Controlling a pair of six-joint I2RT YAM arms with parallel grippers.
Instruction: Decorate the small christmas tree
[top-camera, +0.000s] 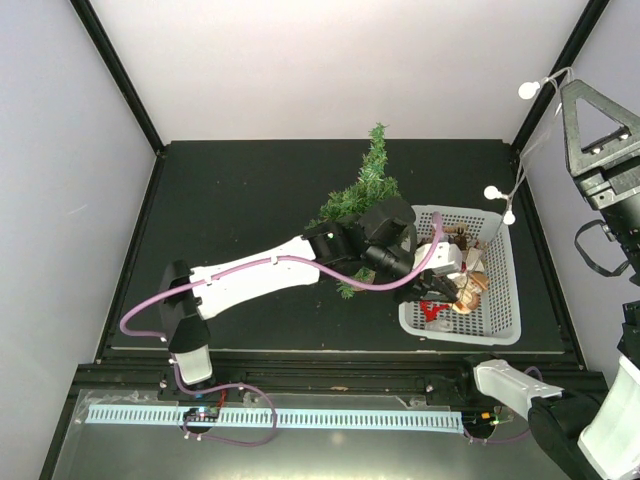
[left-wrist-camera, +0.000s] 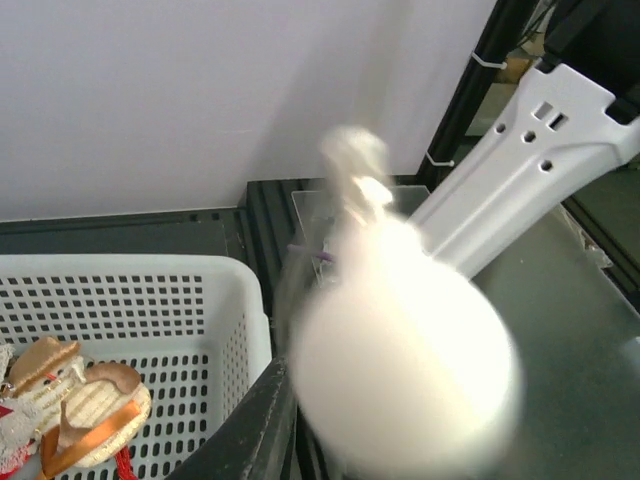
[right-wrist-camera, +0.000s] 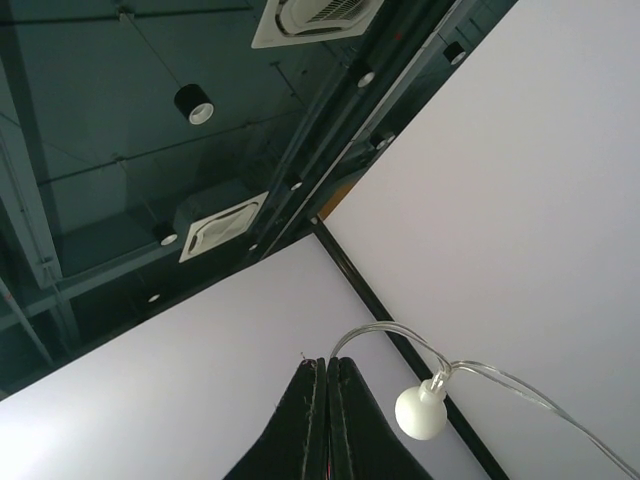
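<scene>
Tree (top-camera: 365, 190) on the dark counter (top-camera: 240, 210), just left of the basket (top-camera: 508, 300), its green tip pointing toward the far wall. The base is hidden. Left arm (top-camera: 260, 275) cuts across the lower branches and reaches over the basket.

Left gripper (top-camera: 440, 292) is high over the ornaments (top-camera: 470, 285) in the basket's left half: tan figures and a bit of red. From above I cannot tell whether it is spread or pinching anything. The left wrist view is no help: a big blurred white ball (left-wrist-camera: 400, 350) fills the frame just right of the basket's near corner, too soft to make out what holds it. Lower left in that view, the tan figures with an orange ribbon lie on the basket floor.

Right gripper (right-wrist-camera: 324, 370) is up high, well to the right of the basket, fingers pressed together and pinching the clear wire of the light string (right-wrist-camera: 420, 412). One bulb hangs just beside those fingers. In the top view, another two bulbs (top-camera: 491, 192) dangle lower, over the basket's far right corner.
</scene>
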